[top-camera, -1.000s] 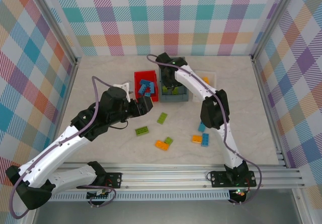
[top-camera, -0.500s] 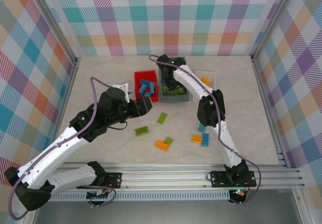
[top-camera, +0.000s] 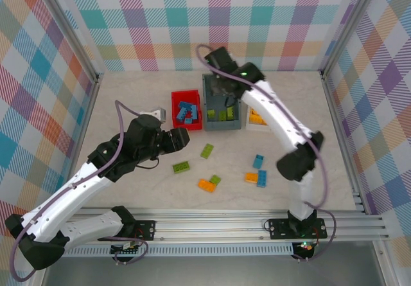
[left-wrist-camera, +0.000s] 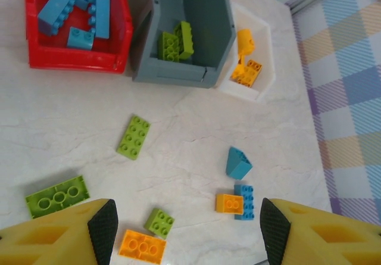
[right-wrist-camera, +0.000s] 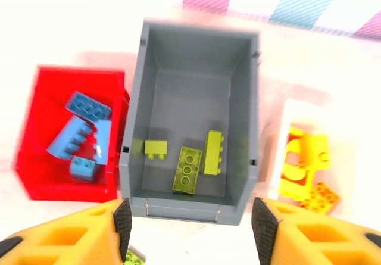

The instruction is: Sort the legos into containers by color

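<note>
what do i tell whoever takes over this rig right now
Left hand: open, empty, hovering over the loose bricks.
Right hand: open, empty, above the grey bin.
Done: blue bricks in the red bin, three lime bricks in the grey bin, orange pieces in the white tray.
Left: seven loose on the table: three lime, two orange, two blue, each to go to its colour's bin.
</note>
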You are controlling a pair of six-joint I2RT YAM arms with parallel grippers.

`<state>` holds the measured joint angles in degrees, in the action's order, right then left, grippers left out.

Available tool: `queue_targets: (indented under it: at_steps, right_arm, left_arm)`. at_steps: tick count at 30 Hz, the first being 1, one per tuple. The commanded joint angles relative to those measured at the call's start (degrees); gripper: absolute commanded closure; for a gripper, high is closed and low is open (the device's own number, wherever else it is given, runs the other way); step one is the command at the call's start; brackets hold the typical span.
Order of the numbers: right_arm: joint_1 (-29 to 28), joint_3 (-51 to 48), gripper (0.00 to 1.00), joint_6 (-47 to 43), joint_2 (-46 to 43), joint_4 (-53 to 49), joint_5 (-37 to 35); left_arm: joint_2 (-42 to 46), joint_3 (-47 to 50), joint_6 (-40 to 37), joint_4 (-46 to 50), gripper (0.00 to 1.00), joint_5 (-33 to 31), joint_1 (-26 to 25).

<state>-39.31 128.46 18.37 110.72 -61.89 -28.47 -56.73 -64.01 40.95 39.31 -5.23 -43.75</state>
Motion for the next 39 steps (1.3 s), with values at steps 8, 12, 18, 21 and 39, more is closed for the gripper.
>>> queue_targets:
  at_steps: [8, 12, 18, 21, 39]
  right_arm:
    - [0.5, -37.7, 0.33, 3.3, -31.3, 7.7, 21.6]
    - [0.2, -48.0, 0.31, 5.2, -40.2, 6.5, 27.8]
    - [-0.8, -55.6, 0.31, 9.2, -48.1, 3.0, 31.7]
    - [-2.0, -57.4, 0.32, 14.5, -51.9, 0.2, 27.0]
    - [-1.9, -51.4, 0.2, 23.9, -71.0, -8.7, 3.4]
  left_arm:
    - [-7.4, 2.4, -3.2, 2.3, 0.36, 3.3, -4.1]
    - [-7.9, 4.0, -3.7, 3.3, 0.36, 1.0, -6.8]
    - [-9.2, 5.5, -5.0, 3.4, 0.36, -1.8, -10.4]
    - [-12.9, 5.1, -6.1, 0.0, 0.35, -1.6, -13.1]
    - [-66.8, -41.3, -4.4, 3.0, 0.23, -11.2, -24.8]
